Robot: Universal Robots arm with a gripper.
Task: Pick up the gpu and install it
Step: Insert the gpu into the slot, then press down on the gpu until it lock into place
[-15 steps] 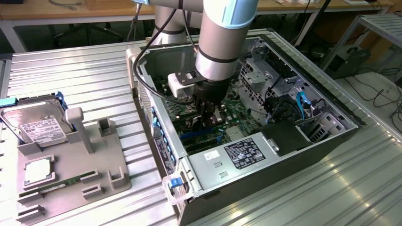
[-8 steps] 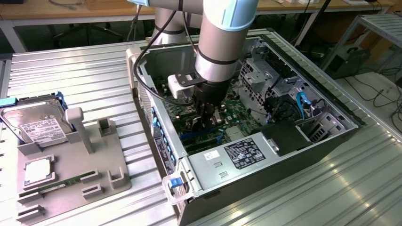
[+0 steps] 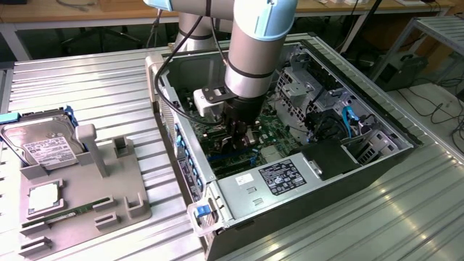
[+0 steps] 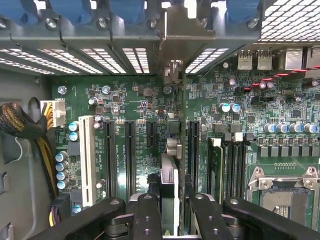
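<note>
Green motherboard (image 4: 150, 130) lies directly beneath me, and I hold the gpu (image 4: 171, 165) edge-on above it, my fingers (image 4: 170, 220) closed on the card's upper edge with the black links (image 4: 145, 215) drawn in on both sides. In the exterior view my arm (image 3: 250, 60) reaches straight down into the open computer case (image 3: 290, 163), which lies on its side on the ribbed metal desk (image 3: 87, 87); the card is deep inside, just over the board. Its pale metal bracket (image 4: 185, 25) stands up against the rear slot wall, between the blue retaining clips (image 4: 125, 10). Findings on risk, as judgement: the card looks to sit between two long black slots (image 4: 131, 150), and from this edge-on angle I cannot tell whether its contact edge is in line with either one; pressing down off-line could bend the board or scrape the connector. The bracket tip could catch on the rear wall lip instead of sliding into its opening, which would tilt the card. My grip is narrow and high, so a sideways load could twist the card between my fingers. The memory modules (image 4: 215, 165) stand just beside the card and could be struck by any lateral drift. The grey fixture (image 3: 80, 201) with the hard drive (image 3: 43, 147) sits well apart on the desk.
</note>
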